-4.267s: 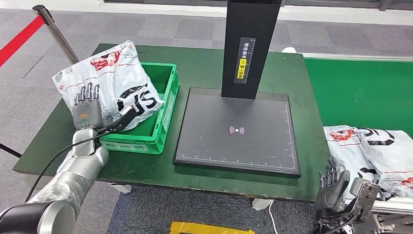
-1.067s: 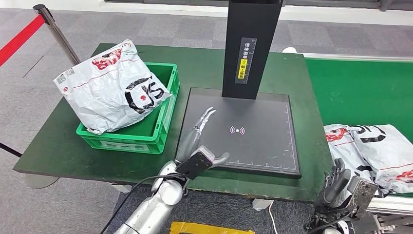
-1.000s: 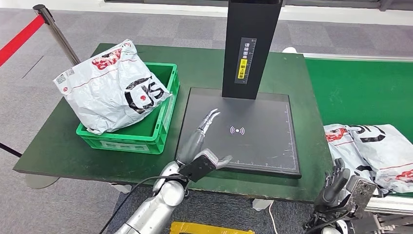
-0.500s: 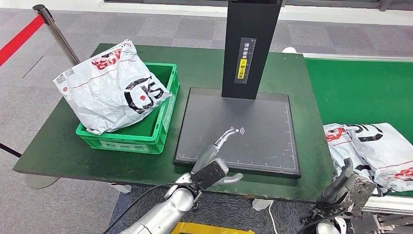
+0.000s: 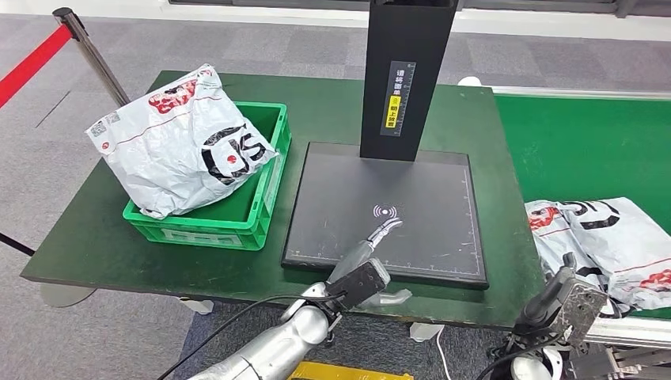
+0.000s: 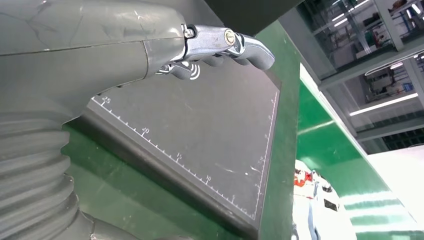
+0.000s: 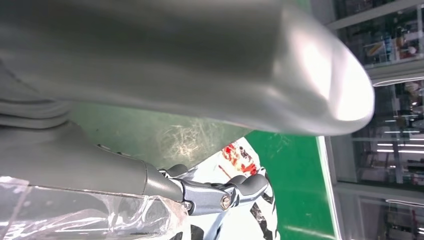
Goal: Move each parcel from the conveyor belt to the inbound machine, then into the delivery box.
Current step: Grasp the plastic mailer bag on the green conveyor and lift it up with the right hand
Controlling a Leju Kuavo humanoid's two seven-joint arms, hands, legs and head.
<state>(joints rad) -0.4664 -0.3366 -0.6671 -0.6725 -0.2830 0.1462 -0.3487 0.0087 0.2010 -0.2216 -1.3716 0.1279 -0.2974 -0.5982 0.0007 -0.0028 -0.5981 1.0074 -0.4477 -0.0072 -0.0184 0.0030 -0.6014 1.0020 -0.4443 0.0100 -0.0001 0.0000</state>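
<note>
One parcel [image 5: 183, 141] is seated in the green delivery box [image 5: 245, 218] on the bench [image 5: 95, 229]. More parcels [image 5: 613, 241] are lying on the conveyor belt [image 5: 585, 150]. The left hand [image 5: 365, 265] is held empty over the near edge of the inbound machine [image 5: 411, 198], fingers extended. The right hand [image 5: 554, 297] is positioned low beside the belt parcels; it is open and empty.

The flat black scanning plate [image 6: 200, 145] bears a white wireless-signal sign [image 5: 385, 211] and edge-scale numbers 25, 20, 15, 10, while the black upright column's label [image 5: 395, 97] carries Chinese characters too small to read
</note>
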